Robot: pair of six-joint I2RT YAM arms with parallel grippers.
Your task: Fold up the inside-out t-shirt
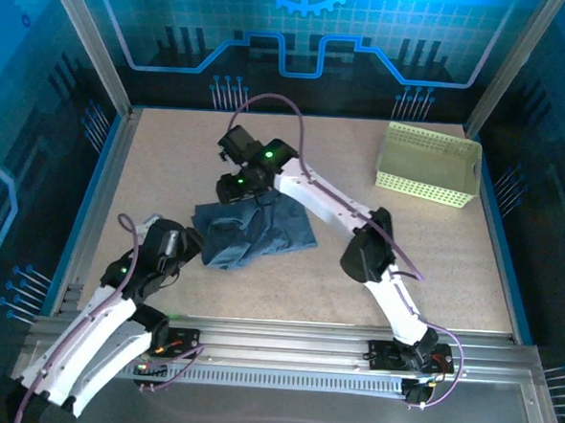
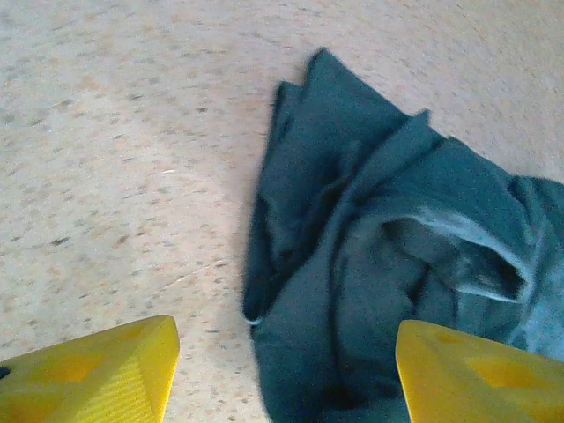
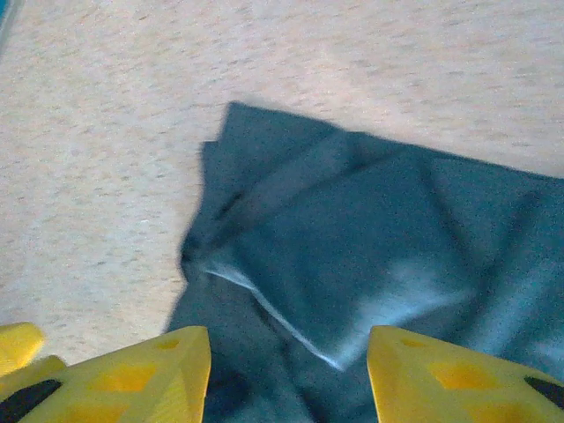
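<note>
The inside-out t-shirt lies in a wrinkled, roughly folded slate-blue heap at the middle of the table. My left gripper sits at its near-left edge. In the left wrist view the yellow fingers stand wide apart, with the t-shirt lying on the table between and beyond them; the left gripper is open and grips nothing. My right gripper hovers over the shirt's far edge. Its yellow fingers are also apart, and the right gripper is open above a folded layer of the t-shirt.
A pale yellow-green perforated basket stands at the back right. Bare speckled tabletop surrounds the shirt. Aluminium frame posts and blue walls border the table on the left, right and back.
</note>
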